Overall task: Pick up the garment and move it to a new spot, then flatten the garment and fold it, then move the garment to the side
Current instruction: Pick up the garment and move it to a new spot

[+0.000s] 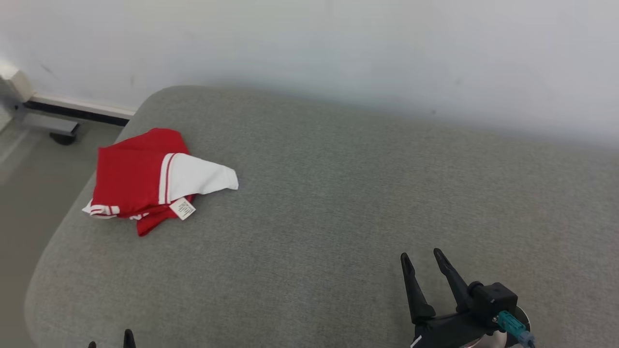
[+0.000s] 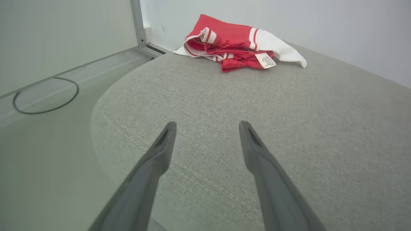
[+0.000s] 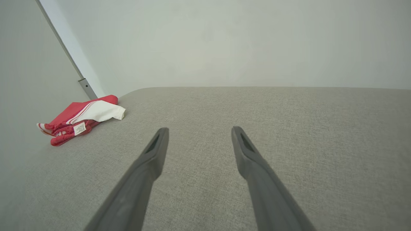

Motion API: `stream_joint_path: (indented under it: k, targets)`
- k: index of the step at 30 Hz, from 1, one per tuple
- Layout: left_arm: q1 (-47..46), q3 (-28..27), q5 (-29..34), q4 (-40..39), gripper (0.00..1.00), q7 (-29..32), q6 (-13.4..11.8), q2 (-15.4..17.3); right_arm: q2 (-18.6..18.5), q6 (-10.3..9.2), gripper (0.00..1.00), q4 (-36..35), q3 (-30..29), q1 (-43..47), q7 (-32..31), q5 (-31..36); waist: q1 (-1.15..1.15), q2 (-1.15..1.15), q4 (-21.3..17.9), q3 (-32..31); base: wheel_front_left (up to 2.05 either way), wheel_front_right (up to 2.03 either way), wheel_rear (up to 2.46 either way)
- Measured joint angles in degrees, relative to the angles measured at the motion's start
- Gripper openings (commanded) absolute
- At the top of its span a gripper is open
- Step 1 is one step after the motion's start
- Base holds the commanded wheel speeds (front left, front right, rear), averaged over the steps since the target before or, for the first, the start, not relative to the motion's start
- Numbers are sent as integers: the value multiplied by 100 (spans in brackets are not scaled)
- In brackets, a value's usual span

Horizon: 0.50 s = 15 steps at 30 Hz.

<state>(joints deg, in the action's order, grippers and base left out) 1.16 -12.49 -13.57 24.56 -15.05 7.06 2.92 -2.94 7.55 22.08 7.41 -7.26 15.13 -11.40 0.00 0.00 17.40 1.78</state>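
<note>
The garment [image 1: 145, 179] is red with a white sleeve, white stripes and a small white label. It lies bunched near the far left corner of the grey cushion [image 1: 338, 203]. My left gripper [image 1: 110, 340] peeks in at the head view's bottom edge, open, well short of the garment [image 2: 237, 45]. In the left wrist view its fingers [image 2: 160, 154] spread wide over bare fabric. My right gripper [image 1: 420, 256] stands open at the lower right, empty, far from the garment [image 3: 80, 118].
A white wall [image 1: 338, 48] runs behind the cushion. Left of the cushion is grey floor [image 1: 24, 193] with a metal frame foot [image 1: 58, 128]. A dark cable loop [image 2: 45, 96] lies on the floor beside the cushion's left edge.
</note>
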Motion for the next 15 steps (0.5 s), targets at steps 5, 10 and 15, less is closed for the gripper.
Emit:
stream_joint_path:
  k: [5,10,15]
  targets:
    - [-15,-5,45,194,100,0,8,2,1,1,100,8,148,-99,0,-29,0,0,365,17,0,0,0]
    - [-203,111,-71,487,100,0,34,22,2,1,100,23,174,-186,0,43,0,0,473,150,0,0,0]
    - [-582,476,-468,924,100,0,36,308,1,0,100,70,92,-196,0,180,0,0,345,305,0,0,0]
